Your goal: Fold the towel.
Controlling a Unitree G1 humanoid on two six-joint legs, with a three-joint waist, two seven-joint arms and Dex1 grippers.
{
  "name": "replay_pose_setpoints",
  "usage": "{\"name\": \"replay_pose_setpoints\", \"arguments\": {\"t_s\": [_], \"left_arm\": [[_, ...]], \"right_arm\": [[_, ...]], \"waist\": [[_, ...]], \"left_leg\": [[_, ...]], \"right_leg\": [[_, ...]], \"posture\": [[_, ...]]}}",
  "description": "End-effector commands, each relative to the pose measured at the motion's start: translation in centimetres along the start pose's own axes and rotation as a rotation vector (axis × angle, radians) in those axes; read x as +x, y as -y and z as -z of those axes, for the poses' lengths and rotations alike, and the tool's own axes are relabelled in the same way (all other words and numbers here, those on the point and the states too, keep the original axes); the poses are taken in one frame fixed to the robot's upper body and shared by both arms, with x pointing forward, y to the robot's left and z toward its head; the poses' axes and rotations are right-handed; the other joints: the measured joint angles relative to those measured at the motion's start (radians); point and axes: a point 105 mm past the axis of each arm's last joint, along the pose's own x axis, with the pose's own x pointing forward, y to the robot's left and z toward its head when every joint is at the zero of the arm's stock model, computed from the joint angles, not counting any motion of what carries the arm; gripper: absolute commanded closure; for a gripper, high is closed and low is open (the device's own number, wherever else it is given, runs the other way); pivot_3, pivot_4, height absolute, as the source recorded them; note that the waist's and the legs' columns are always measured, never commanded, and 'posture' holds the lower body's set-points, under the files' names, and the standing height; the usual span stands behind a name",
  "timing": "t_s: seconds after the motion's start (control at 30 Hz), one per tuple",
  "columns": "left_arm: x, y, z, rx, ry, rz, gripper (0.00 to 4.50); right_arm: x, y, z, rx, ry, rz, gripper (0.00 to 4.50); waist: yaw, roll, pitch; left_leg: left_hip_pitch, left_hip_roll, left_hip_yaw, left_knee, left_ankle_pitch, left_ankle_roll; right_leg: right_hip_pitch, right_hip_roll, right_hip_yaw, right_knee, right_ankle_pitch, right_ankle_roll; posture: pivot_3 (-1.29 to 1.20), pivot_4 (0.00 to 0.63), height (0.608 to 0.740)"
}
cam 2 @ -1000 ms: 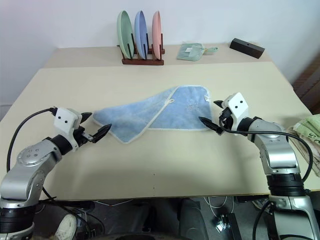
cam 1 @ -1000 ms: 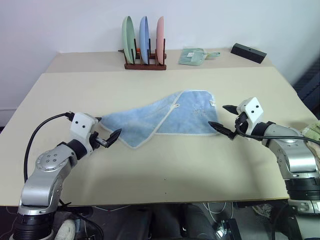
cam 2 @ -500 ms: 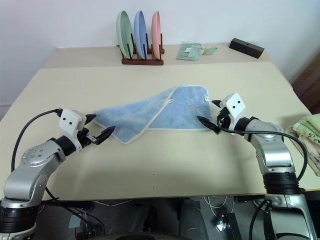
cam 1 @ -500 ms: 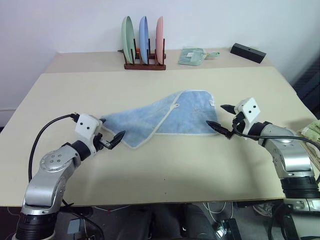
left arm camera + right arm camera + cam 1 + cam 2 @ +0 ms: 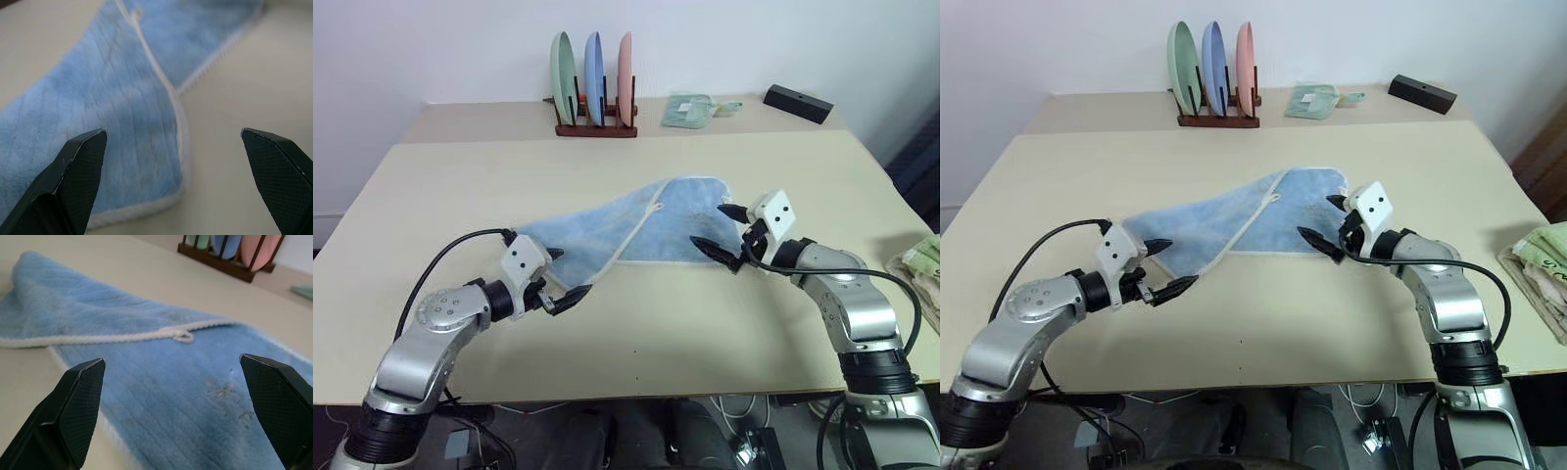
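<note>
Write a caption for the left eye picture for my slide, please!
Two open grippers, left gripper and right gripper, reach toward a rumpled blue towel on the table.

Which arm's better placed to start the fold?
Left, probably. The open left claw sits right at the towel's near pointed corner, easy to pinch. The open right claw hovers over the towel's right part, not lined up on a corner.

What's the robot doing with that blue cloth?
It is getting ready to fold the towel, which lies rumpled and partly doubled over on the table. The left gripper hangs open at the towel's near corner, and the right gripper hangs open at its other end. Neither holds the cloth yet.
</note>
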Motion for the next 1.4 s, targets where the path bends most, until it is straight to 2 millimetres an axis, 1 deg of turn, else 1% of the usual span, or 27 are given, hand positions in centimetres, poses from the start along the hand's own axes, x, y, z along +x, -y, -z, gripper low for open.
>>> {"name": "replay_pose_setpoints", "arguments": {"t_s": [0.03, 0.17, 0.33, 0.37, 0.43, 0.5, 0.67, 0.7, 0.83, 0.97, 1.0, 1.07, 1.17, 1.2, 1.23, 1.33, 1.4], "left_arm": [[1.1, 0.4, -0.3, 0.067, -0.012, 0.040, 0.02], [2.2, 0.0, 1.0, 0.088, -0.082, -0.008, 0.02], [2.8, 0.0, 1.8, -0.024, -0.074, -0.041, 0.02], [2.8, -0.3, 2.2, -0.054, -0.075, -0.059, 0.26], [2.7, -0.8, 2.9, -0.076, -0.090, -0.085, 0.90], [2.6, -1.4, 3.4, -0.068, -0.107, -0.113, 1.86], [2.9, -2.2, 3.0, -0.066, -0.078, -0.129, 4.38], [3.0, -2.3, 3.0, -0.060, -0.075, -0.129, 4.47], [2.8, -2.3, 2.1, -0.017, -0.024, -0.129, 4.47], [1.3, -1.8, 0.6, -0.009, 0.063, -0.107, 4.47], [0.3, -1.6, 0.3, -0.023, 0.080, -0.098, 4.47], [-0.8, -1.3, -0.1, -0.033, 0.095, -0.086, 4.47], [-4.3, -0.1, 1.8, -0.048, 0.003, -0.063, 4.47], [-5.0, 0.3, 2.2, -0.059, -0.019, -0.060, 4.47], [-5.9, 0.4, 2.9, -0.068, -0.042, -0.075, 4.47], [-7.6, 0.5, 4.5, -0.114, -0.097, -0.136, 4.47], [-8.2, 0.3, 5.2, -0.127, -0.109, -0.174, 4.47]], "right_arm": [[0.2, -1.0, -0.6, -0.015, 0.026, -0.014, 0.00], [0.6, -1.1, -0.6, -0.017, 0.032, -0.026, 0.00], [0.9, -1.1, -0.4, -0.022, 0.037, -0.030, 0.00], [0.9, -1.1, -0.4, -0.024, 0.040, -0.030, 0.00], [1.0, -1.2, -0.4, -0.024, 0.048, -0.025, 0.00], [1.0, -1.2, -0.4, -0.025, 0.052, -0.019, 0.00], [0.8, -1.7, -0.2, -0.024, 0.056, -0.010, 0.00], [0.8, -1.7, -0.2, -0.024, 0.057, -0.007, 0.00], [0.5, -1.8, -0.1, -0.024, 0.054, 0.006, 0.00], [0.3, -1.6, 0.1, -0.025, 0.052, 0.020, 0.00], [0.2, -1.5, 0.2, -0.026, 0.050, 0.022, 0.00], [0.2, -1.4, 0.3, -0.028, 0.048, 0.025, 0.00], [0.5, -0.3, 0.2, -0.134, 0.029, 0.051, 0.00], [0.5, 0.0, 0.1, -0.166, 0.025, 0.060, 0.00], [0.8, 1.0, -0.1, -0.227, 0.012, 0.095, 0.00], [1.8, 3.2, -0.4, -0.395, -0.043, 0.137, 0.00], [2.3, 3.7, -0.5, -0.465, -0.064, 0.130, 0.00]], "waist": [[0.001, 0.000, 0.000], [-0.001, 0.000, 0.000], [-0.001, 0.000, 0.000], [0.000, 0.000, 0.000], [0.000, 0.000, 0.000], [-0.001, 0.000, 0.000], [-0.001, 0.000, 0.000], [-0.001, 0.000, 0.000], [-0.001, 0.000, 0.000], [-0.002, 0.000, 0.000], [-0.002, 0.000, 0.000], [-0.003, 0.000, 0.000], [-0.009, 0.000, 0.000], [-0.009, 0.001, 0.000], [-0.008, 0.001, 0.001], [-0.008, 0.002, 0.001], [-0.002, 0.001, 0.001]], "left_leg": [[0.000, -0.001, 0.000, 0.000, 0.000, 0.000], [0.000, -0.001, 0.000, 0.000, 0.000, 0.001], [0.000, -0.001, 0.000, 0.000, 0.000, 0.001], [0.000, -0.001, 0.000, 0.000, 0.000, 0.001], [0.000, -0.001, 0.000, 0.000, 0.000, 0.001], [0.000, -0.001, 0.000, 0.001, 0.000, 0.001], [0.001, -0.001, 0.000, 0.001, 0.000, 0.000], [0.001, -0.001, 0.000, 0.001, 0.000, 0.000], [0.001, -0.001, 0.000, 0.001, 0.000, 0.000], [0.000, -0.001, 0.000, 0.001, 0.000, 0.000], [0.000, -0.001, 0.000, 0.001, 0.000, 0.000], [0.000, 0.000, 0.000, 0.001, 0.000, 0.000], [0.000, 0.000, 0.000, 0.000, 0.000, 0.000], [0.000, 0.000, 0.000, 0.000, 0.000, 0.000], [0.000, 0.000, 0.001, 0.000, 0.000, 0.001], [0.001, 0.000, 0.002, 0.000, 0.000, 0.001], [0.001, 0.000, 0.001, 0.000, 0.000, 0.000]], "right_leg": [[0.000, 0.000, 0.000, 0.000, 0.000, 0.000], [0.000, 0.000, 0.000, 0.000, 0.000, 0.000], [0.000, 0.000, 0.000, 0.000, 0.000, 0.000], [0.000, 0.000, 0.000, 0.000, 0.000, 0.000], [0.000, -0.001, 0.000, 0.000, 0.000, 0.000], [0.000, -0.001, 0.000, 0.000, 0.000, 0.000], [0.000, 0.000, 0.000, 0.001, 0.000, 0.000], [0.000, 0.000, 0.000, 0.001, 0.000, 0.000], [0.000, 0.000, 0.000, 0.001, 0.000, 0.000], [0.000, 0.000, 0.000, 0.001, 0.000, 0.000], [0.000, 0.000, 0.000, 0.001, 0.000, 0.000], [0.000, 0.000, 0.000, 0.000, 0.000, 0.000], [-0.001, 0.000, 0.000, 0.001, 0.000, 0.000], [-0.001, 0.000, 0.000, 0.001, 0.000, 0.000], [-0.001, -0.001, 0.000, 0.001, 0.000, 0.000], [-0.001, -0.001, 0.000, 0.001, 0.000, 0.000], [0.000, -0.001, -0.001, 0.001, 0.000, 0.000]], "posture": [[0.00, 0.150, 0.737], [0.00, 0.150, 0.737], [0.00, 0.150, 0.737], [0.00, 0.150, 0.737], [0.00, 0.150, 0.737], [0.00, 0.150, 0.737], [0.00, 0.150, 0.737], [0.00, 0.150, 0.737], [0.00, 0.150, 0.737], [0.00, 0.150, 0.737], [0.00, 0.150, 0.737], [0.00, 0.150, 0.737], [0.00, 0.150, 0.737], [0.00, 0.150, 0.737], [0.00, 0.150, 0.737], [0.00, 0.150, 0.737], [0.00, 0.150, 0.737]]}}
